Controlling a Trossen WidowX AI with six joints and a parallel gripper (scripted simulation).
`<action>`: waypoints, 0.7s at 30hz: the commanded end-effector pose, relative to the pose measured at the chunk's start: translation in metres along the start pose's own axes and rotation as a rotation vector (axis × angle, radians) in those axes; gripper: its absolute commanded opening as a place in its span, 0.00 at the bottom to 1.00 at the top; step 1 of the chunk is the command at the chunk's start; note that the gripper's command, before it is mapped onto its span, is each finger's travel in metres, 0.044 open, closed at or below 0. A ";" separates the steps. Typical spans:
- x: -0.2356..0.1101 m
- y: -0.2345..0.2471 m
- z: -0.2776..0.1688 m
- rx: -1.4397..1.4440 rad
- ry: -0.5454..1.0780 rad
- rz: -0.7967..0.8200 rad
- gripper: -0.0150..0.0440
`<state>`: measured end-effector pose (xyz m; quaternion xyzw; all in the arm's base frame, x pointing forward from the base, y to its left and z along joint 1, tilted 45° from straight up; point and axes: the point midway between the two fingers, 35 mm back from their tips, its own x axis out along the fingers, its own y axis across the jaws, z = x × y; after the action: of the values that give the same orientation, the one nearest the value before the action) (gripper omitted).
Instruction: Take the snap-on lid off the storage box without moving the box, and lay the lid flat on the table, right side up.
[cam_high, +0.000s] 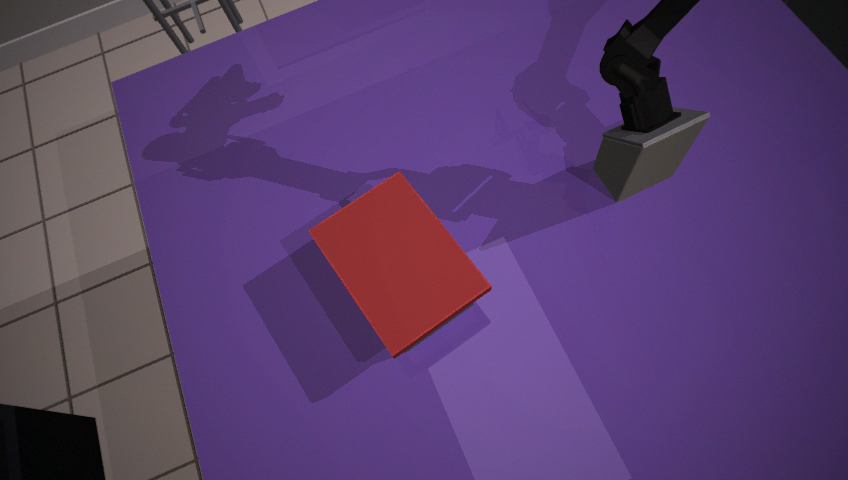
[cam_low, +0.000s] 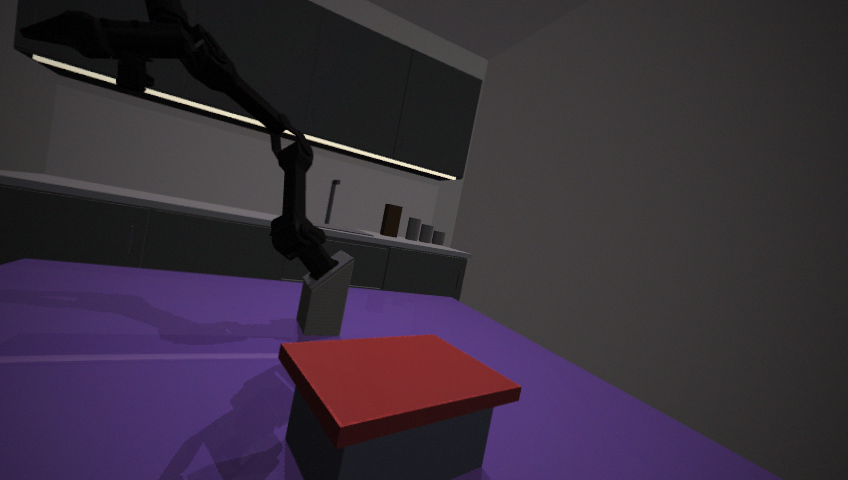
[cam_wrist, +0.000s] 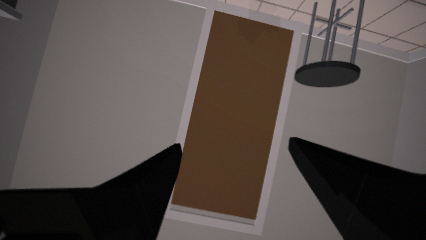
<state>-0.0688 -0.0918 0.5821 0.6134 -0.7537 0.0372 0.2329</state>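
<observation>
Arm (cam_low: 238, 89): raised high, reaching left, well apart from box.
Pincer (cam_wrist: 235, 150): spread wide, holding nothing, touching nothing; aimed at a door (cam_wrist: 235, 115) across the room.
Lid (cam_high: 398, 261): red, flat, on box mid-table, overhanging the walls.
Lid handling: likely stiff, light, thin plastic; snap fit probably resists.
Grip spot: overhanging edge, best pinched there and peeled upward.
Box (cam_low: 410, 449): dark, under lid, liable to shift if pulled hard.

Top view steeply down on table (cam_high: 654, 356); exterior low, close across it; wrist toward a far door (cam_wrist: 235, 115).
</observation>
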 end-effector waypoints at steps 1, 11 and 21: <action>0.001 -0.003 0.001 -0.006 -0.001 -0.006 0.89; 0.029 -0.147 0.031 -0.329 -0.008 -0.324 0.65; -0.008 -0.289 0.071 -0.680 0.097 -0.646 0.65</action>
<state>0.1506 -0.1802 0.4762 0.7024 -0.5286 -0.2254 0.4200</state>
